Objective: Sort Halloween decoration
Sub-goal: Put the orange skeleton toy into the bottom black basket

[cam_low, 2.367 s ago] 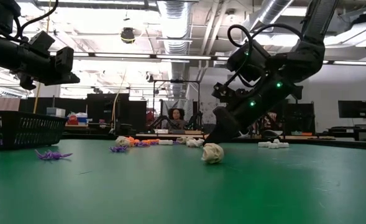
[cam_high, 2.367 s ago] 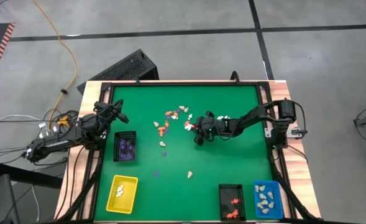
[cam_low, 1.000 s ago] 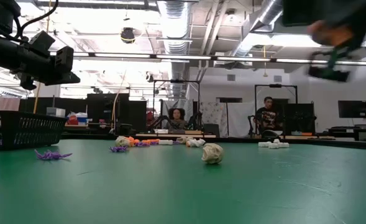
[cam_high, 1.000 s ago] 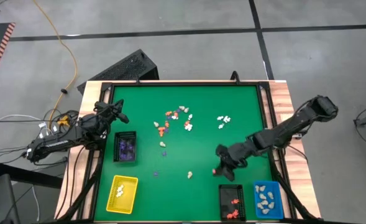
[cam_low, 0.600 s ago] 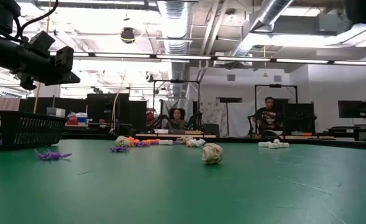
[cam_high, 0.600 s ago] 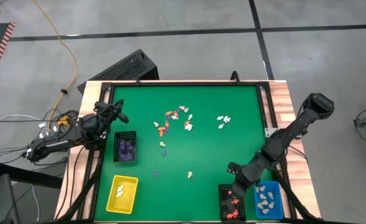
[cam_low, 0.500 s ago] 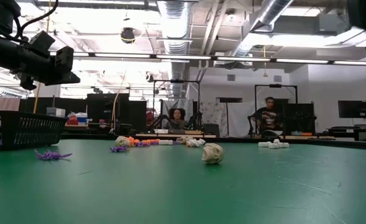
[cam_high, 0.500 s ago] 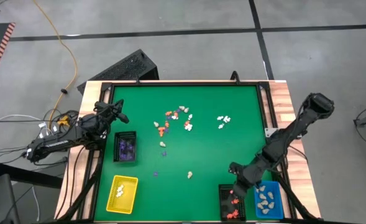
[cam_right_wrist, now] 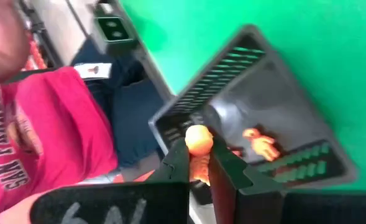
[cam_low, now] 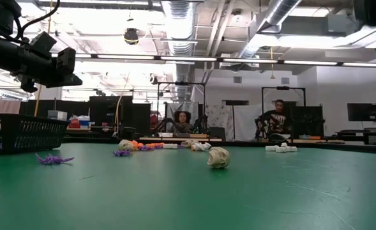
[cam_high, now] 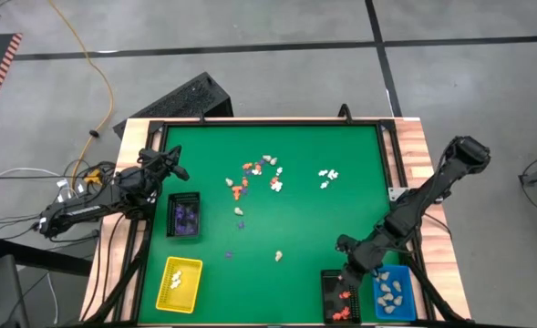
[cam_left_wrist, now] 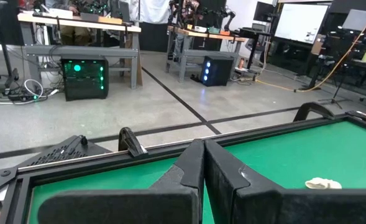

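Observation:
Several tiny Halloween decorations (cam_high: 254, 173) in orange, white and purple lie on the green mat, with a cream one (cam_high: 279, 256) nearer the front. My right gripper (cam_high: 345, 271) hangs over the black tray (cam_high: 339, 296) at the near right, shut on an orange figurine (cam_right_wrist: 198, 140). That tray holds orange figurines (cam_right_wrist: 260, 143). My left gripper (cam_high: 181, 171) waits shut at the far left, beyond the black basket (cam_high: 184, 216) of purple pieces; its fingers (cam_left_wrist: 203, 155) are pressed together. My right gripper pinches the orange figurine between its two fingertips (cam_right_wrist: 223, 165). The figurine's round head (cam_right_wrist: 198, 138) sticks out past the fingertips, and its body sits in the gap between them. The fingers slant downward over the black tray, and the figurine hangs clear above it.
A yellow tray (cam_high: 179, 283) with white pieces sits at the near left. A blue tray (cam_high: 393, 292) with cream pieces sits beside the black tray. A person in a pink shirt (cam_right_wrist: 46, 124) stands just past the table's near edge. A raised black frame (cam_high: 396, 182) borders the mat.
My right gripper has carried the orange figurine from the mat's middle toward the near right corner and has rolled its wrist. It now is moving above the black tray. The figurine stays lifted clear.

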{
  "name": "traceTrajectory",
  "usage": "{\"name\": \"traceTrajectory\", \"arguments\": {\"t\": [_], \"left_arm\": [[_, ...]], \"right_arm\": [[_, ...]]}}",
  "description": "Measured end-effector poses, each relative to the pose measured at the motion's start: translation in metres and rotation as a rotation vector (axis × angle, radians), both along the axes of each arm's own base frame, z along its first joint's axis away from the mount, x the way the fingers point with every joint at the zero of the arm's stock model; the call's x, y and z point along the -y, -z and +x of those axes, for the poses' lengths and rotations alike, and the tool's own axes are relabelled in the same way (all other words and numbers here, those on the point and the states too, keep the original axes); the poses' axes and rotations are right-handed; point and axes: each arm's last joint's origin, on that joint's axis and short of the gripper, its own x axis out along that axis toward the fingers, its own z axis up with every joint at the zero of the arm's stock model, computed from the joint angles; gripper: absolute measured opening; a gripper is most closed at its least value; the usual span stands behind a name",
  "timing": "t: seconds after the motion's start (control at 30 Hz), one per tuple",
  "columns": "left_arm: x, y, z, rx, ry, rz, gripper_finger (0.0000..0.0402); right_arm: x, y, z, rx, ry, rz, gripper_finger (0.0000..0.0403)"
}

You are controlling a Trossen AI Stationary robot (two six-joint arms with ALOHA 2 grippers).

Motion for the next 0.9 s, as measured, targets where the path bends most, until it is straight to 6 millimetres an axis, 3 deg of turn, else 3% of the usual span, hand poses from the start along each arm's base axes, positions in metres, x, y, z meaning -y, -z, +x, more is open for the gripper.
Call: {"name": "traceTrajectory", "arguments": {"t": [0.2, 0.4, 0.57, 0.9], "left_arm": [[0.0, 0.0, 0.0, 0.0, 0.0, 0.0, 0.0], [0.0, 0.0, 0.0, 0.0, 0.0, 0.0, 0.0], [0.0, 0.0, 0.0, 0.0, -0.001, 0.0, 0.0], [0.0, 0.0, 0.0, -0.001, 0.0, 0.0, 0.0]], "right_arm": [[-0.016, -0.017, 0.017, 0.041, -0.033, -0.023, 0.0042], [-0.029, -0.022, 0.029, -0.081, -0.135, -0.218, 0.0043], [-0.036, -0.02, 0.036, -0.152, -0.208, -0.317, 0.0058], [-0.04, -0.009, 0.04, -0.244, -0.224, -0.303, 0.0104]]}}
